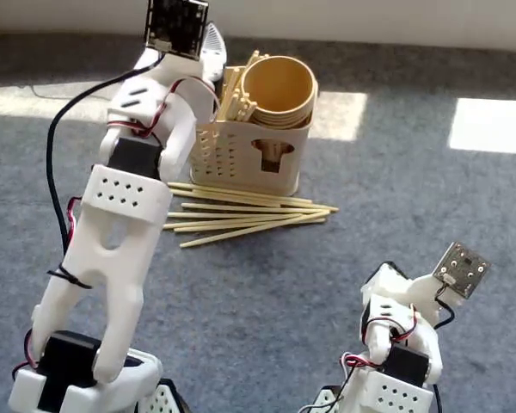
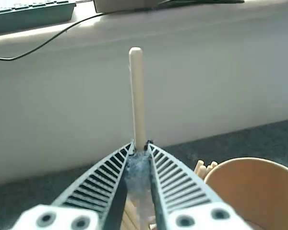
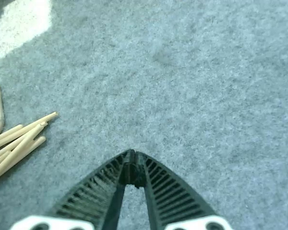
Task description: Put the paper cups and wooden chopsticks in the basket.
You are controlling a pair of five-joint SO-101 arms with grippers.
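- High view: the counter [image 1: 344, 284] had a grey, carpet-like cover, with bright sun patches [image 1: 490, 125] across its far part and a pale wall [image 1: 370, 17] along the far edge.
- The cream basket [image 1: 241, 159] stood upright near that far edge. The cups [image 1: 279, 86] sat nested inside it, beside a bundle of upright sticks [image 1: 234, 95].
- The loose chopsticks [image 1: 249, 215] lay flat in a rough sheaf on the cover, just in front of the basket.
- The left arm [image 1: 125, 224] stretched out to the basket's side, and the right arm [image 1: 404, 344] sat folded at the near edge, well apart from the basket.
- Left wrist view: the left pincer [image 2: 140, 146] was clamped on a single chopstick [image 2: 137, 96], which stood out straight beyond its tips.
- A cup rim and the stick ends showed just below it.
- Behind ran the white wall, with a strip of grey cover at its foot. A keyboard [image 2: 29, 12] and a dark cable [image 2: 48, 38] lay on the ledge above.
- Right wrist view: the right pincer [image 3: 132, 158] was closed with nothing in it, over bare grey cover.
- The tips of the loose chopsticks and a sliver of the basket lay off to one side, with a sun patch farther out.
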